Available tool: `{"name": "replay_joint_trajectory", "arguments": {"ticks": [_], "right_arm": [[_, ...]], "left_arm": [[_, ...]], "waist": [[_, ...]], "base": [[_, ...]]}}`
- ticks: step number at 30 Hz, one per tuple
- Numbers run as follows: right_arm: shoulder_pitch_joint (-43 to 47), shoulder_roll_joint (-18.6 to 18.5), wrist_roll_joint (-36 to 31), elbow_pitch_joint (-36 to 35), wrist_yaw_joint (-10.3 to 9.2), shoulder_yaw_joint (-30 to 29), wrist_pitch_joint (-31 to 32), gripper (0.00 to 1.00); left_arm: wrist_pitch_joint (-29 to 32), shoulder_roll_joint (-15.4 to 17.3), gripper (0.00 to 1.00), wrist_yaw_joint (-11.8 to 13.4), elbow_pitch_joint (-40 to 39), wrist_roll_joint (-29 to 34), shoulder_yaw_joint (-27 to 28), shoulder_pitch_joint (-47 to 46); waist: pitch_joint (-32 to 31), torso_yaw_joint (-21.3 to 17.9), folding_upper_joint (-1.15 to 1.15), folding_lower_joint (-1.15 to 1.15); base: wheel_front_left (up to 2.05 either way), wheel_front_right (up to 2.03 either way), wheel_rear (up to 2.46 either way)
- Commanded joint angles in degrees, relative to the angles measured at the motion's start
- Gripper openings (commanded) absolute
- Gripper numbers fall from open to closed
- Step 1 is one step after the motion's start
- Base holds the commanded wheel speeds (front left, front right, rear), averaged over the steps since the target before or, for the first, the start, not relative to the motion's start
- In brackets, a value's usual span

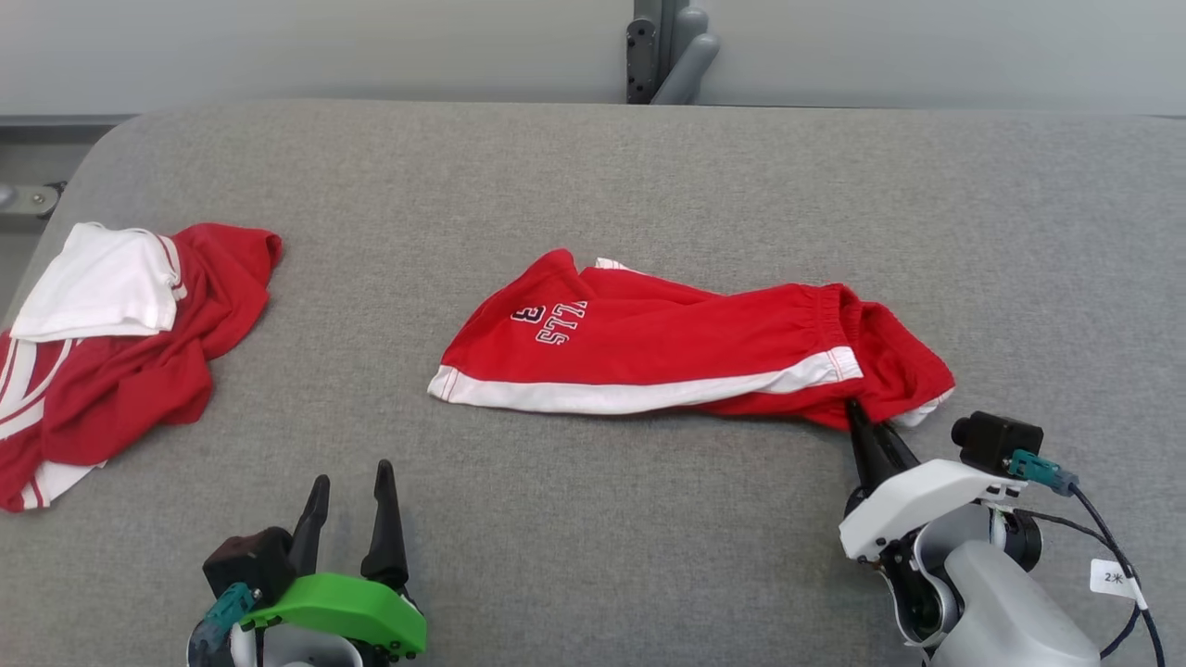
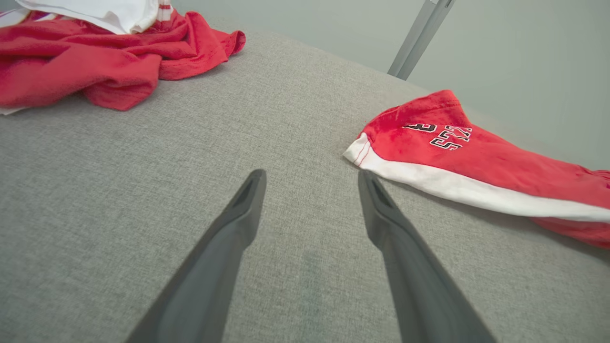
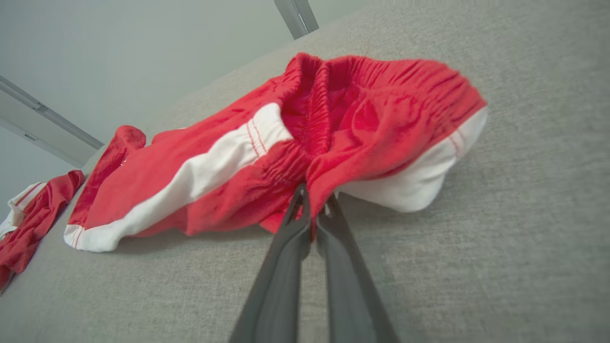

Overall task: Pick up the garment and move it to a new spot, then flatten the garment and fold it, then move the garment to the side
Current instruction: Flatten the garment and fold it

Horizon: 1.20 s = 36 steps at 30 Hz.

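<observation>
Far left of the shorts [image 1: 667, 345], another red-white heap [image 1: 120, 371].

The red shorts [image 1: 649, 343] bear an upside-down "3" and letters "LLS"; the cable tag [image 1: 1113, 577] reads "2米".

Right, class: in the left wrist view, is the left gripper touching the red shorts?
No, the left gripper stands open over the grey surface, apart from the red shorts off to one side.
</observation>
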Motion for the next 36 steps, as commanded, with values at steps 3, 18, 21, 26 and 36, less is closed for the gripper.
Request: {"name": "replay_joint_trajectory", "arguments": {"ticks": [3, 18, 21, 26, 36], "right_arm": [[1.3, -1.5, -4.4, -2.1, 0.0, 0.7, 0.0, 1.0], [9.9, 0.6, -23.5, -16.4, 0.0, -8.7, 0.0, 1.0], [11.9, 1.2, -25.1, -17.5, 0.0, -10.0, 0.0, 1.0], [14.1, 1.7, -26.5, -18.7, 0.0, -10.7, 0.0, 1.0], [13.2, 2.3, -26.5, -19.4, 0.0, -9.3, 0.0, 1.0]], "left_arm": [[0.0, 0.2, 1.0, -0.2, 0.7, 1.7, 0.4, 1.2], [0.0, 0.2, 1.0, 0.1, -0.1, 8.9, 5.6, 3.6], [0.0, 0.2, 1.0, 0.2, 0.0, 10.3, 6.2, 4.1], [0.0, 0.2, 1.0, 0.4, -0.9, 12.6, 7.0, 5.2], [0.0, 0.2, 1.0, 0.2, -1.3, 12.8, 6.3, 3.8]], "waist": [[-2.9, -2.7, 0.0, 0.0], [-6.8, -9.4, 0.0, 0.0], [-7.1, -9.9, 0.0, 0.0], [-7.7, -10.5, 0.0, 0.0], [-4.8, -9.8, 0.0, 0.0]], "base": [[0.0, 0.0, 0.0], [0.0, 0.0, 0.0], [0.0, 0.0, 0.0], [0.0, 0.0, 0.0], [0.0, 0.0, 0.0]]}}
